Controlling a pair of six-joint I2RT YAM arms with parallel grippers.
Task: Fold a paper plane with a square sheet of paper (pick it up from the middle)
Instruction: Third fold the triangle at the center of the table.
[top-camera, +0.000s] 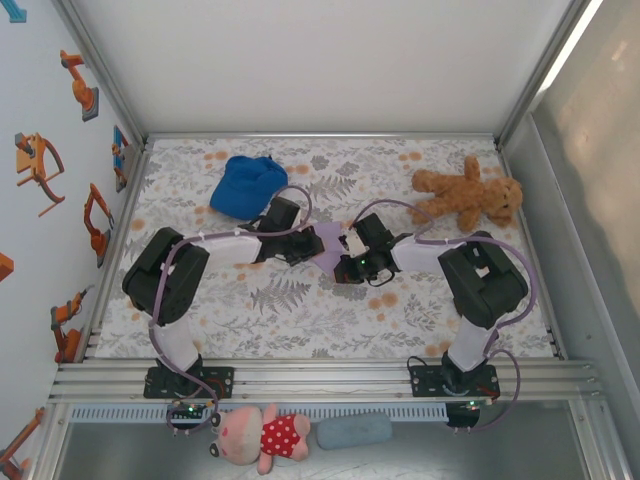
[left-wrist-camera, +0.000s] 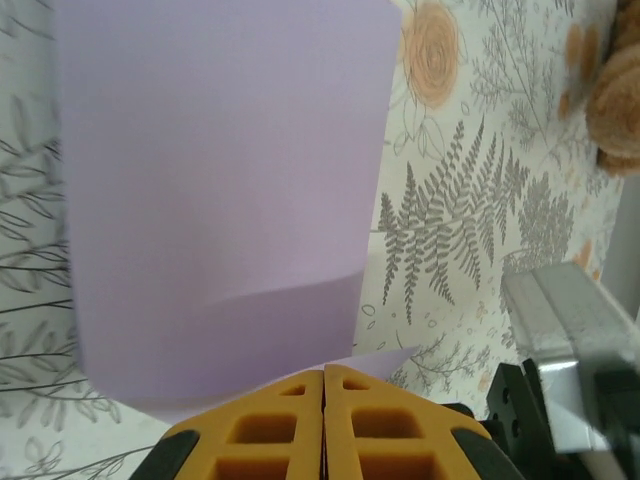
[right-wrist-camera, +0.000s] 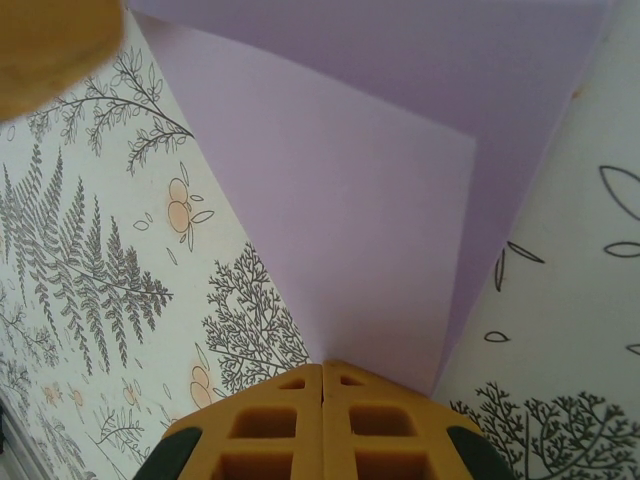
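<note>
A desk (top-camera: 300, 320) covered edge to edge by a pale cloth printed with grey ferns, leaves and orange blossoms; the left hand (top-camera: 308, 248) and right hand (top-camera: 343, 250) meet over its middle; a crumpled blue fabric cap (top-camera: 245, 185) lies on the cloth beyond the left hand, off to its left; a brown teddy bear (top-camera: 468, 197) lies sprawled beyond the right hand, off to its right, well apart from the cap.

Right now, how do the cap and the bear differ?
The cap is blue and crumpled into a soft heap; the bear is brown plush, lying with its limbs spread. The cap sits at the far left of the cloth, the bear at the far right. Both lie on the cloth near its far edge.
</note>
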